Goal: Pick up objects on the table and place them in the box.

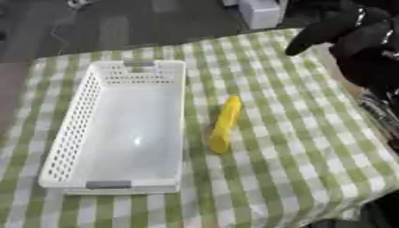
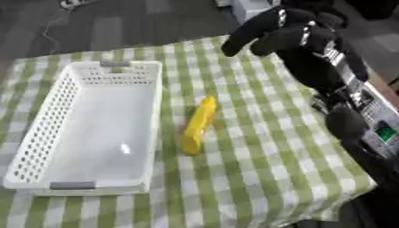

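A green-and-white checked tablecloth [image 1: 296,147] is covering most of the frame. A white perforated box [image 1: 78,120] is lying at centre left, nothing inside. The right hand [image 2: 284,31] is hanging at the upper right above the cloth, fingers loosely extended, holding nothing. A long yellow object [image 1: 224,124] is lying at centre, just right of the box.

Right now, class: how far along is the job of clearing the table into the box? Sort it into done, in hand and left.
Done: nothing shows as packed; the white box holds no object. In hand: the right hand hangs above the table's far right side, its fingers holding nothing. Left: the yellow object lies on the checked cloth beside the box, waiting to be picked up and placed inside.
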`<state>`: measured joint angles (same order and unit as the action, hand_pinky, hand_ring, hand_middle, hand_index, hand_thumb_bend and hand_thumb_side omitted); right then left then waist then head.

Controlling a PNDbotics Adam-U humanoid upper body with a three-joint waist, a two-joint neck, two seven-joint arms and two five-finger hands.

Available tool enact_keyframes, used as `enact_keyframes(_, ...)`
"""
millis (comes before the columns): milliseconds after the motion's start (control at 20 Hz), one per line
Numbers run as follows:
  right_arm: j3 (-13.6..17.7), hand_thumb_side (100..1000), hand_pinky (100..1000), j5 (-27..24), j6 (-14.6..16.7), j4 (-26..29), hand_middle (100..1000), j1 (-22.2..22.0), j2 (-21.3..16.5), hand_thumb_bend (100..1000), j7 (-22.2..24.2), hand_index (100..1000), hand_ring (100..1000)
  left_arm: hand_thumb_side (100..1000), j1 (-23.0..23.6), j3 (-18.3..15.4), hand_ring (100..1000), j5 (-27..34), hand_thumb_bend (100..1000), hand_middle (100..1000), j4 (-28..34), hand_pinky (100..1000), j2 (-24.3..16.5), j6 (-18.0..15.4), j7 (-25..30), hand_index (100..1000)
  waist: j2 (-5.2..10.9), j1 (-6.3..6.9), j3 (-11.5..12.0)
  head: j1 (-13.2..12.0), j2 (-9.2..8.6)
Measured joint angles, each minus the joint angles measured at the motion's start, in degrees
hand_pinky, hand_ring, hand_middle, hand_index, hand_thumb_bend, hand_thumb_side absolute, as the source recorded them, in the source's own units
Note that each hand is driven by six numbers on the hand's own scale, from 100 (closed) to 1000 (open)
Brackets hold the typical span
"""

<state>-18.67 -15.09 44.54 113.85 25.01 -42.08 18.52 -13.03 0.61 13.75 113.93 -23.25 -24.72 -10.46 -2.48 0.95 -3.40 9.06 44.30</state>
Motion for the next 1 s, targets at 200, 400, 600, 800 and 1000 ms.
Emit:
enact_keyframes(200, -1.55, 827, 688, 1.39, -2.4, 0.0, 792, 2.39, 1.62, 492, 2.37, 833, 765, 755, 0.42, 0.01, 581, 0.01, 413, 1000, 0.0, 531, 0.0, 0.13, 0.24, 898, 0.0, 0.11, -0.01, -0.01, 0.0)
enact_keyframes(400, -2.77, 773, 690, 2.03, -4.74, 0.01, 792, 5.15, 3.33, 489, 4.94, 835, 764, 755, 0.47, 0.06, 582, 0.01, 412, 1000, 0.0, 531, 0.0, 0.13, 0.47, 899, 0.0, 0.17, -0.02, -0.01, 0.0)
enact_keyframes(600, -3.66, 781, 695, 2.73, -6.87, 0.01, 806, 7.61, 4.29, 539, 7.08, 845, 766, 755, 0.47, 0.36, 582, 0.02, 412, 1000, 0.0, 532, 0.0, 0.15, 0.59, 899, 0.0, 0.16, -0.02, 0.02, 0.0)
enact_keyframes(800, -4.14, 759, 693, 3.61, -8.15, 0.0, 812, 9.02, 4.84, 562, 8.36, 855, 765, 754, 0.47, 0.37, 582, 0.12, 412, 1000, 0.0, 533, 0.0, 0.15, 0.73, 899, 0.0, 0.1, -0.01, 0.07, 0.0)
enact_keyframes(1000, -4.32, 728, 696, 5.42, -8.34, -0.55, 817, 10.76, 5.53, 572, 8.56, 863, 768, 754, 0.47, 0.38, 582, 0.18, 413, 1000, 0.0, 534, 0.0, 0.13, 0.76, 899, 0.0, 0.02, 0.03, 0.08, 0.0)
